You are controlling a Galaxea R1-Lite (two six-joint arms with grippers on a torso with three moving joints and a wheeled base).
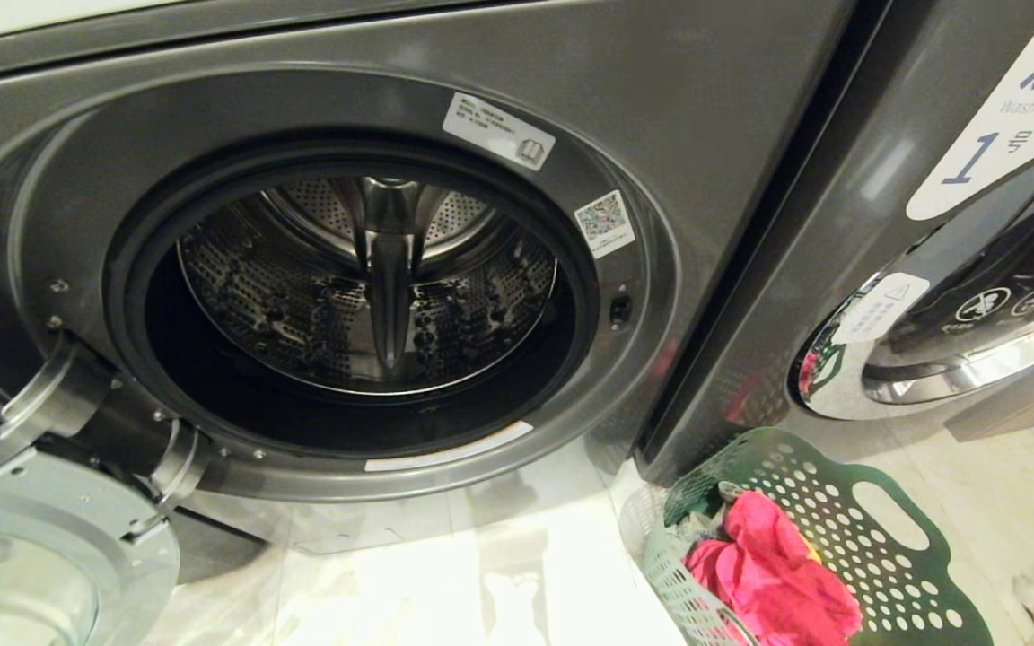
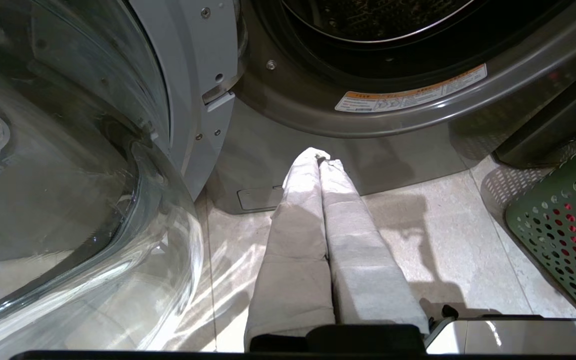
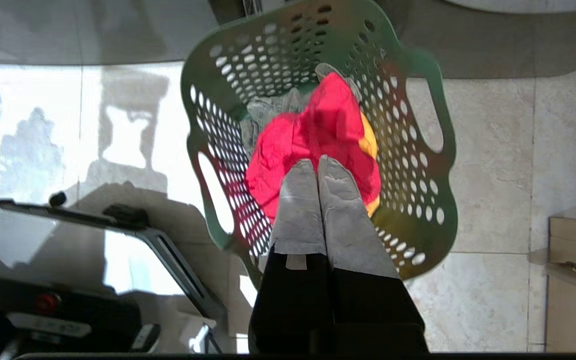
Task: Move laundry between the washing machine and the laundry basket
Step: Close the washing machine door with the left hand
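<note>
- The crumpled pink-red garment [image 3: 313, 135] lies on top of the load in the perforated green plastic laundry basket [image 3: 418, 165], on the tiled floor to the right of the dark grey front-loading washing machine [image 1: 373, 296], whose door stands open.
- The right gripper [image 3: 318, 165], fingers pressed together and empty, hangs straight above that garment; it looks the nearer one for a pick.
- The left gripper [image 2: 320, 160], also closed and empty, points at the machine's base, well apart from the basket.
- No laundry shows in the steel drum.

the dark grey washing machine [image 1: 714, 135] stands with its door [image 1: 50, 547] swung open and its steel drum [image 1: 364, 287] bare. right of it, the green perforated laundry basket [image 1: 885, 556] holds crumpled pink laundry [image 1: 773, 574].
</note>
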